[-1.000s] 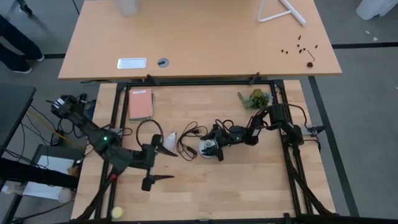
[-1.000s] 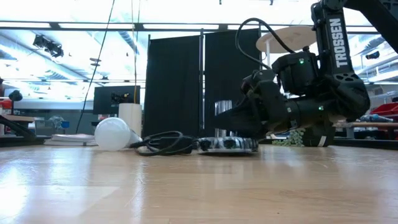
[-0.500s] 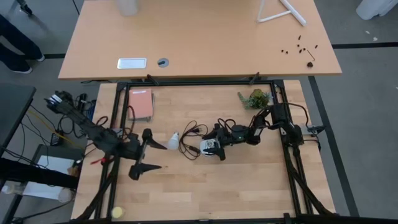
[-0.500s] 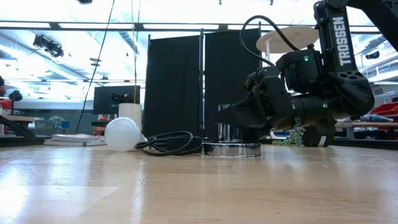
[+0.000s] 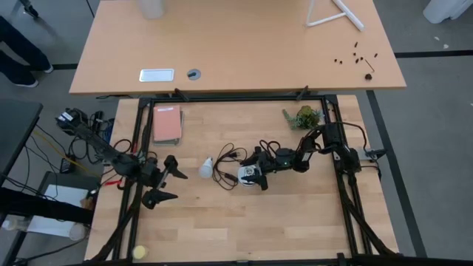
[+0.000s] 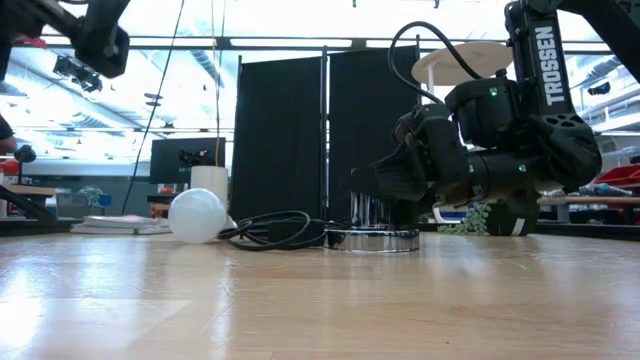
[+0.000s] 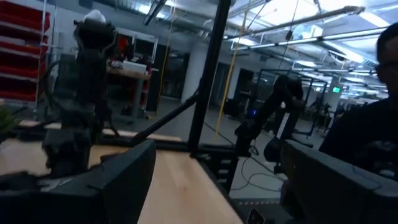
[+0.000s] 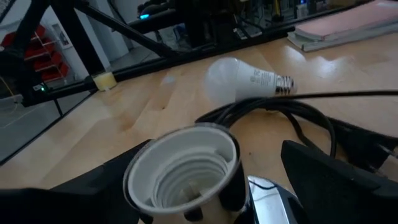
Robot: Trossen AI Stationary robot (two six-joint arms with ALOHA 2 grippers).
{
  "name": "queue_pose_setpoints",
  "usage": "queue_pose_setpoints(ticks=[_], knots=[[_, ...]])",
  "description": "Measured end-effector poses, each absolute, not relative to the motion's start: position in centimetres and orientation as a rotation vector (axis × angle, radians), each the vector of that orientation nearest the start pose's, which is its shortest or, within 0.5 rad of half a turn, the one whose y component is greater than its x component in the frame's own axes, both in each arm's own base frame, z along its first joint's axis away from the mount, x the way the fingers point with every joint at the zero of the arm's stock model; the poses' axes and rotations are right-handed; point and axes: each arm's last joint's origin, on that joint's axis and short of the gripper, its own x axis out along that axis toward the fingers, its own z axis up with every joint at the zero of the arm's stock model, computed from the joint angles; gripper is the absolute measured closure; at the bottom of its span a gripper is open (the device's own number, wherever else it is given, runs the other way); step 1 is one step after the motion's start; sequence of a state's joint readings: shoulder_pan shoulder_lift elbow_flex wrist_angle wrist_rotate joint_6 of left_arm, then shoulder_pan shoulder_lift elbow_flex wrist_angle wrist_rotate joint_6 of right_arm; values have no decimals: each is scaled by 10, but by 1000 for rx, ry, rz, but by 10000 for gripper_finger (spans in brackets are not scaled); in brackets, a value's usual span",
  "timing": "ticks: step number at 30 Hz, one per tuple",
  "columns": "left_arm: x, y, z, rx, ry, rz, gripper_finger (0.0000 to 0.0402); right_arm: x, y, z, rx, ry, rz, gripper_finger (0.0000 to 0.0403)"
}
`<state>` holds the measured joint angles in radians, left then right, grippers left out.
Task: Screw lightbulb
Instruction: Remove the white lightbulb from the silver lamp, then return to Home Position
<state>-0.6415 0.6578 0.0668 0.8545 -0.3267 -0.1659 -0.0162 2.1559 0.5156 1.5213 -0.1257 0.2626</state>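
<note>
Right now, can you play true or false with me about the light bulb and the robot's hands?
1. The lightbulb lies on its side on the table. True.
2. The left tool is holding the lightbulb. False: it is open, off to the side of it, holding nothing.
3. The right tool is at the socket. True.
4. The lightbulb is screwed into the socket. False: the socket is empty.
5. A black cord lies between lightbulb and socket. True.

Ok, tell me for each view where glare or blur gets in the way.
Low view: bright ceiling light behind, so the right hand shows as a dark outline; the tabletop shines.
Left wrist view: smeared all over.
Right wrist view: socket soft, bulb clearer.
High view: evenly lit.
</note>
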Motion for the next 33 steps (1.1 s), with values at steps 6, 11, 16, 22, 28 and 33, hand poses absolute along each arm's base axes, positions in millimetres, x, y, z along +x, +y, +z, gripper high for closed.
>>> queue_pose_setpoints(ticks=[6,11,16,22,28,33], knots=[[116,-75,194,-288,-188,-332,50,305,-1,65,274,113,97,50],[115,-74,188,-286,-167,-331,50,305,-1,65,278,116,118,50],[114,-74,183,-285,-145,-329,50,305,0,67,284,99,132,50],[115,-74,182,-281,-137,-329,50,306,0,76,276,68,137,50],[115,-75,175,-273,-64,-329,50,297,0,95,235,16,144,50],[116,-75,169,-318,-2,-308,50,262,-4,110,232,12,126,53]])
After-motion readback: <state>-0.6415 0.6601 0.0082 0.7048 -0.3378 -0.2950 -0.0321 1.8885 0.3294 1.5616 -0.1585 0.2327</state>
